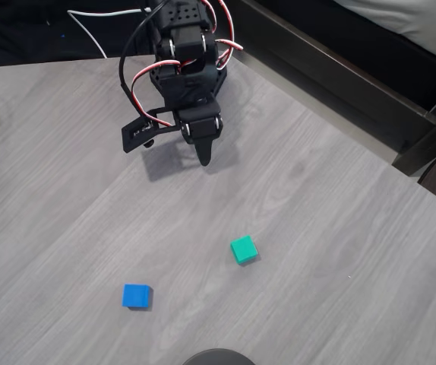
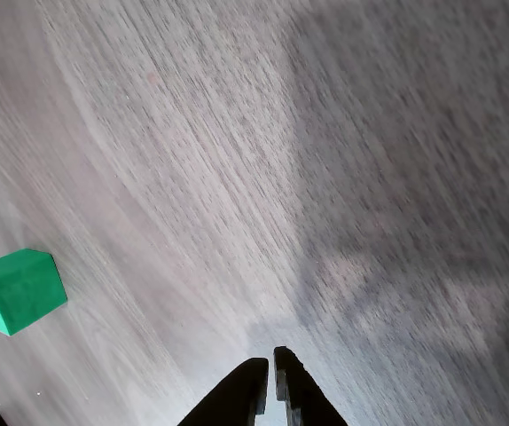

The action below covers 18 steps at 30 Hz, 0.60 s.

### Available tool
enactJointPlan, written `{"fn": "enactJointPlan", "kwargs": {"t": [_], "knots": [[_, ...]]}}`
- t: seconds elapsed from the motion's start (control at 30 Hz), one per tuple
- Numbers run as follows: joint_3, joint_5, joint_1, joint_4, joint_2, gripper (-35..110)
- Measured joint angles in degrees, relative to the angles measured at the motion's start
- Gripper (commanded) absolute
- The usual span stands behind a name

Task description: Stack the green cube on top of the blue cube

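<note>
Closest to the lower edge in the overhead view: a dark round shape (image 1: 218,357), cut by the frame, not possible to identify. Just beyond, a grey table (image 1: 66,205) with long wood-grain lines running diagonally, matte, lit evenly.

On this surface, the blue cube (image 1: 137,296), standing flat and alone. To the right of the blue cube and slightly farther up, well apart from it, the green cube (image 1: 244,249), turned a little against the grain, also flat on the wood. Nothing touching either cube.

Farther from the blue cube, toward the top, the black arm with red and white wires, hanging above the table and throwing a soft shadow under itself. At its lower end, the gripper (image 1: 205,157), pointing down at bare wood, far from both cubes. In the wrist view, the gripper (image 2: 270,368) clenched, the two dark fingertips nearly together with only a thin slit between, holding nothing. In the same view, the green cube (image 2: 19,289) at the left edge, and the grain clearly visible.

Beyond the table's far edge, a dark wooden frame (image 1: 339,68) running diagonally, and behind it a pale cushion (image 1: 423,23) in the top right corner. A white cable (image 1: 96,30) at the top left, over a dark background.
</note>
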Motion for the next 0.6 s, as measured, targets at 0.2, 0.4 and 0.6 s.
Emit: {"fn": "enactJointPlan", "kwargs": {"t": [0.2, 0.4, 0.6], "knots": [[0.00, -0.35, -3.25, 0.00, 0.00, 0], [-0.97, -2.99, -4.83, -1.76, 0.00, 0], [-19.86, -3.69, -3.52, -9.40, -16.52, 0]]}}
